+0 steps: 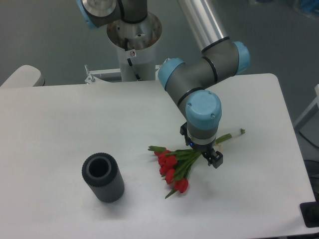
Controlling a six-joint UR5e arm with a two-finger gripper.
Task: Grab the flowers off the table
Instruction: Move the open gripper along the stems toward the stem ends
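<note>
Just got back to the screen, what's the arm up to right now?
The gripper is down over the stems of the flowers, which lie flat on the table. Nothing looks lifted yet, and from this angle the fingers' grip on the stems cannot be judged. A dark ribbed cylinder stands apart to the left, untouched.

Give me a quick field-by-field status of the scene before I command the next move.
target: flowers, red buds with green leaves, lying on the table
stems: pale green, running up and right from the buds, tip showing past the wrist
gripper: gripper low over the stems beside the leaves; both dark fingers visible, grip cannot be judged
lifted: not visibly, buds appear to rest on the tabletop
other object: dark grey ribbed cylinder, upright, left of the flowers, apart from them
</note>
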